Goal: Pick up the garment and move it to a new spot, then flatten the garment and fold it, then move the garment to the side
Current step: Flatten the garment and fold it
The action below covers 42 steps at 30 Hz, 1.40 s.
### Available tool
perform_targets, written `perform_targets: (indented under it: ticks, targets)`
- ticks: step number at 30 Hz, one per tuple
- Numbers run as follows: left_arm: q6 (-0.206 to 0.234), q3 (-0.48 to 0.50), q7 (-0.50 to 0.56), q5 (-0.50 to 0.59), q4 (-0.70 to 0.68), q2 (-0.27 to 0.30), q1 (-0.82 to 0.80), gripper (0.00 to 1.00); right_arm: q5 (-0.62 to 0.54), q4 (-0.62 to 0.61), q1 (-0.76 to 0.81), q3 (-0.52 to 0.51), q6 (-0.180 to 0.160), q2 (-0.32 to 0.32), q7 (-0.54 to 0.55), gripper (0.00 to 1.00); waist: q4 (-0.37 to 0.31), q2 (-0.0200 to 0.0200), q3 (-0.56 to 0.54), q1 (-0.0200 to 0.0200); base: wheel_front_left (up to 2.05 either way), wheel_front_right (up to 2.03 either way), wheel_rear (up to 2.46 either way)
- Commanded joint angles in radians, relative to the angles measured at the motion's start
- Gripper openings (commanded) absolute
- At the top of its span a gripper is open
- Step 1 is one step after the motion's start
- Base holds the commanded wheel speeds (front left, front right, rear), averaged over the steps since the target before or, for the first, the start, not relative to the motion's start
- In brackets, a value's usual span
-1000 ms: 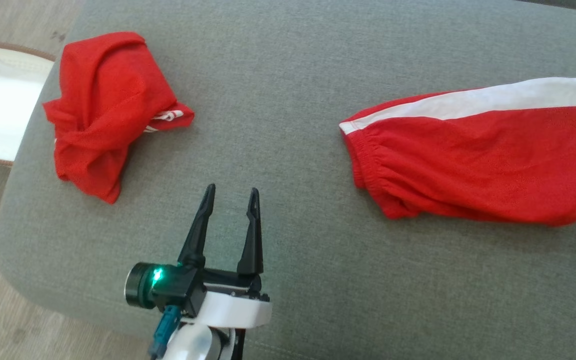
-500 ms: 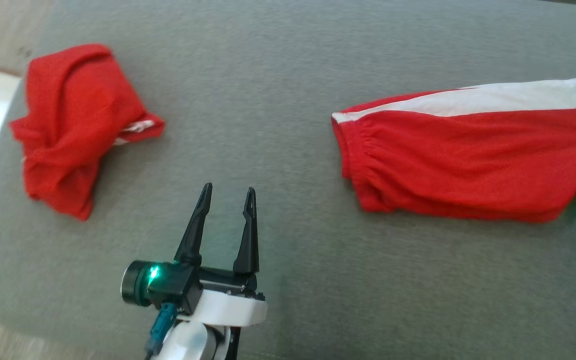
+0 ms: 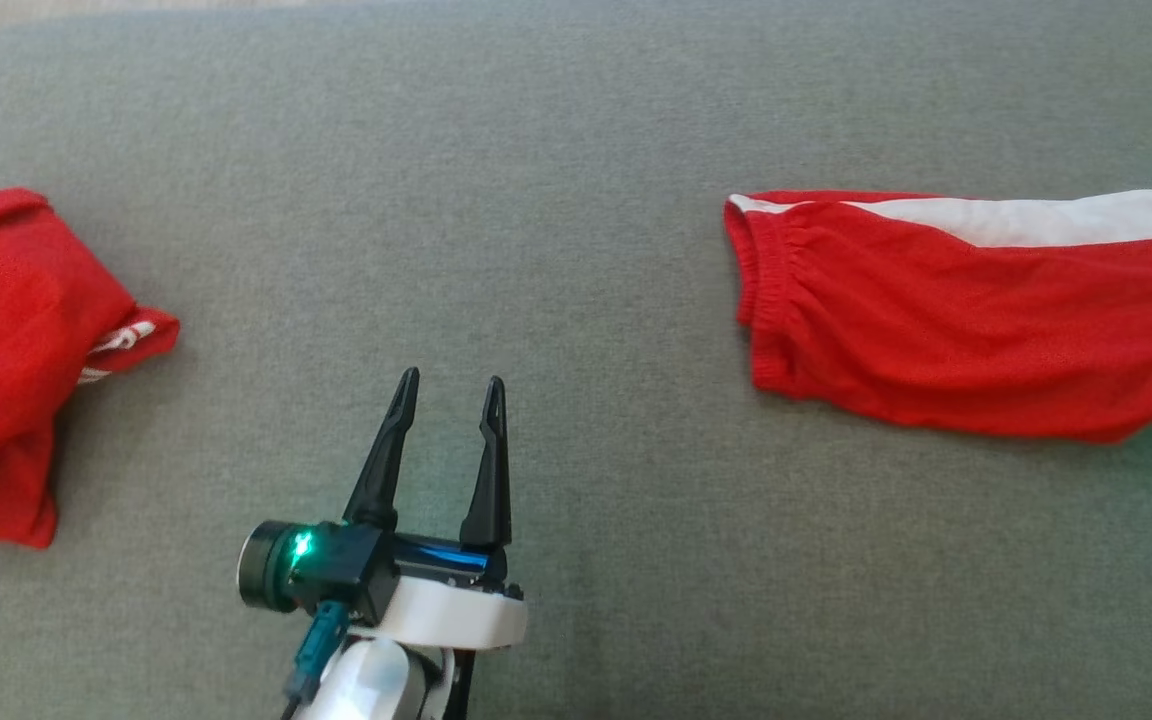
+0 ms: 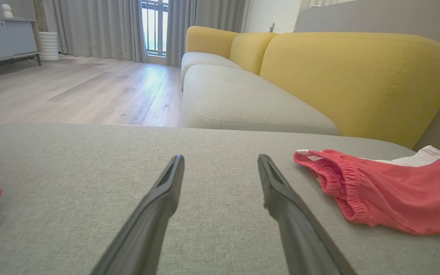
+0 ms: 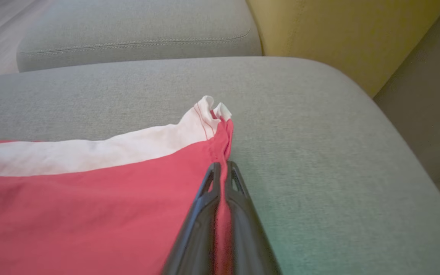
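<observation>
**A:** Where is the garment?

**B:** The garment (image 3: 966,320), red shorts with a white side stripe, lies flat on the grey cushion (image 3: 556,180). It is out at three o'clock in the head view, with its gathered waistband facing nine o'clock.

**A:** And the right gripper?

**B:** In its own wrist view, the right gripper (image 5: 222,166) has its fingers pressed together on the garment's red hem, just below the white corner (a strip of red cloth shows pinched between them).

**A:** The left one?

**B:** The left gripper (image 3: 451,378) sits at about seven o'clock in the head view. Its fingers are spread apart and point to twelve o'clock over bare cushion, well apart from the garment.

**A:** Anything else?

**B:** A crumpled red cloth (image 3: 6,350) lies at nine o'clock, on the same cushion. In the left wrist view a yellow backrest (image 4: 357,76) rises at two o'clock.
</observation>
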Motion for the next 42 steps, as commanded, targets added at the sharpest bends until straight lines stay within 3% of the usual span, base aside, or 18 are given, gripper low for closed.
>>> perform_targets:
  ticks: [1,11,25,26,27,28,33,42]
  targets:
    - [0.003,0.02,-0.009,0.004,-0.025,-0.002,-0.015,1.0,-0.015,-0.011,-0.028,0.005,-0.001,-0.041,-0.021,0.0,-0.009,0.0,-0.008,0.0,0.0,0.0,0.0]
    - [-0.006,0.019,-0.009,0.0,0.01,-0.002,0.021,1.0,-0.121,-0.105,-0.087,0.037,-0.001,0.022,-0.077,0.0,-0.009,0.0,-0.076,0.0,0.0,0.0,0.0]
    - [-0.006,-0.01,-0.009,-0.024,0.028,-0.002,0.048,1.0,-0.203,-0.315,-0.046,0.044,-0.001,0.275,0.024,0.0,0.061,0.0,-0.137,0.0,0.0,0.0,0.0]
    - [-0.006,-0.011,-0.009,-0.025,0.029,-0.002,0.05,1.0,-0.206,-0.329,-0.035,0.047,-0.001,0.299,0.037,0.27,0.065,0.0,-0.139,0.0,0.0,0.0,0.0]
    - [-0.007,-0.013,-0.009,-0.026,0.031,-0.002,0.051,1.0,-0.207,-0.345,-0.024,0.047,-0.001,0.32,0.045,0.86,0.07,0.0,-0.139,0.0,0.0,0.0,0.0]
    - [-0.007,-0.015,-0.009,-0.027,0.032,-0.002,0.051,1.0,-0.212,-0.36,-0.016,0.043,-0.001,0.334,0.049,1.0,0.074,0.0,-0.139,0.0,0.0,0.0,0.0]
    - [-0.004,-0.016,-0.009,-0.03,0.035,-0.002,0.052,1.0,-0.242,-0.411,0.007,-0.016,-0.001,0.345,0.044,1.0,0.082,0.0,-0.147,0.0,0.0,0.0,0.0]
    - [0.002,0.001,-0.009,-0.029,0.039,-0.002,0.089,1.0,-0.305,-0.526,0.137,-0.23,-0.001,0.266,0.036,1.0,0.054,0.0,-0.212,0.0,0.0,0.0,0.0]
